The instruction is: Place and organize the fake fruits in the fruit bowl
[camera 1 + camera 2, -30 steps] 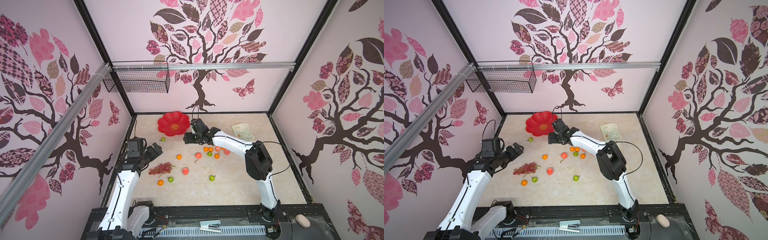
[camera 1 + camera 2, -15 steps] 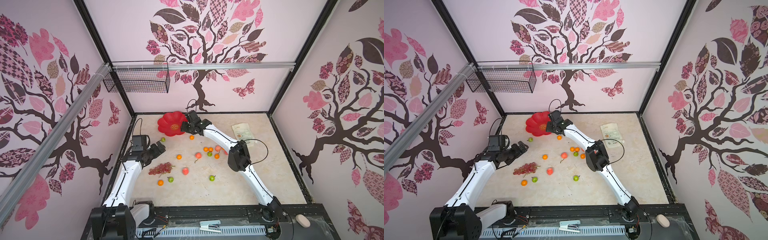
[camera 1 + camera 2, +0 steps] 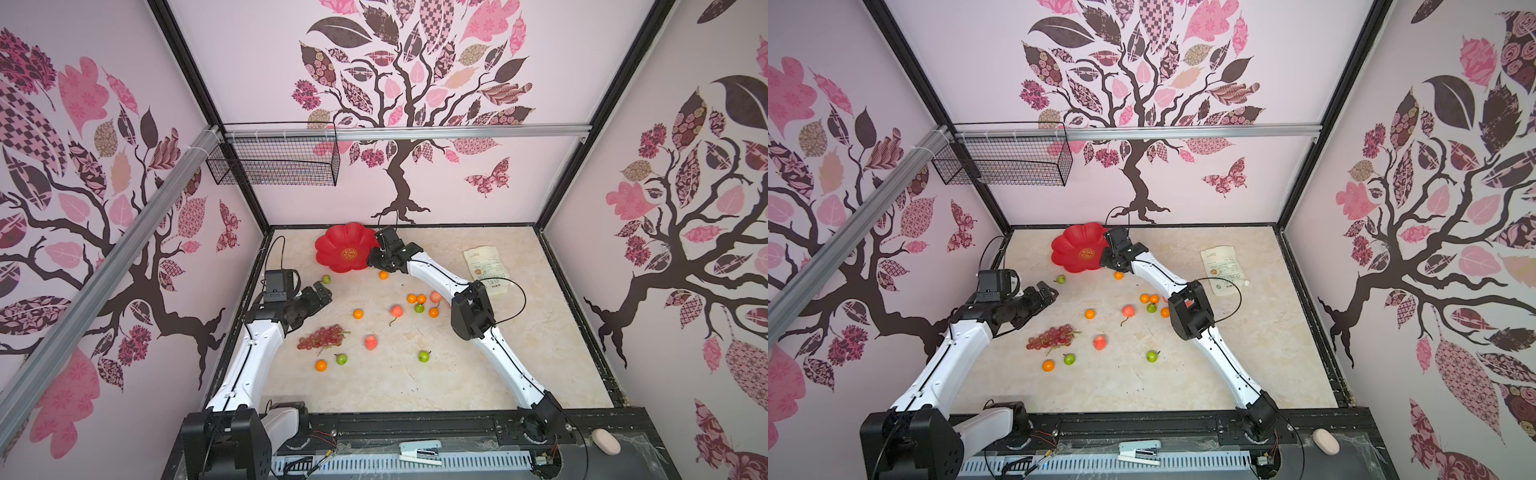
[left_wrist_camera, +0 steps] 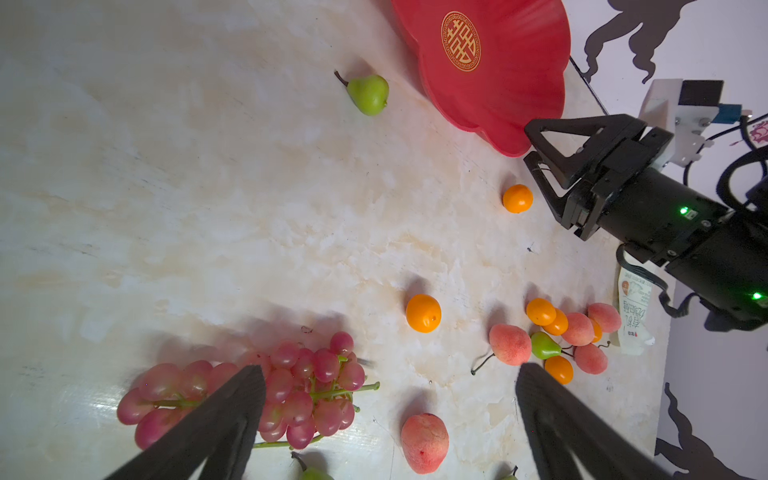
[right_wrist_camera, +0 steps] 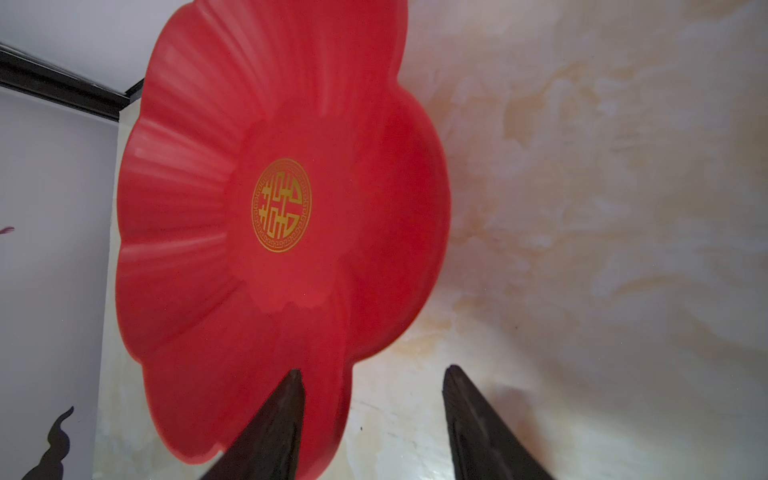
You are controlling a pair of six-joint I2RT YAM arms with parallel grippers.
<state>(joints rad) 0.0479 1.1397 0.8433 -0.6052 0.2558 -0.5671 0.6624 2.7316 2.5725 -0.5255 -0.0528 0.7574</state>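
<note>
The red flower-shaped fruit bowl (image 3: 340,243) (image 3: 1075,245) (image 5: 232,124) sits at the back left with no fruit in it. My right gripper (image 3: 372,261) (image 5: 374,370) is open and straddles its near rim, with one finger over the red dish and the other over the table. Fake fruits lie loose on the table: a grape bunch (image 3: 320,337) (image 4: 299,390), an orange (image 3: 383,274) by the right gripper, a green pear (image 3: 326,279), and a cluster of oranges and peaches (image 3: 422,301). My left gripper (image 3: 322,291) (image 4: 390,374) hangs wide open over the grapes and a peach (image 4: 424,442).
A printed paper packet (image 3: 486,268) lies at the back right. A black wire basket (image 3: 274,164) hangs on the back wall at the left. Dark frame rails edge the table (image 3: 478,374). A stapler (image 3: 419,451) rests on the front ledge.
My right gripper has swung from beside the fruit cluster back to the bowl's rim, and its jaws have narrowed. An orange now shows beside it. The left arm has reached slightly further in.
</note>
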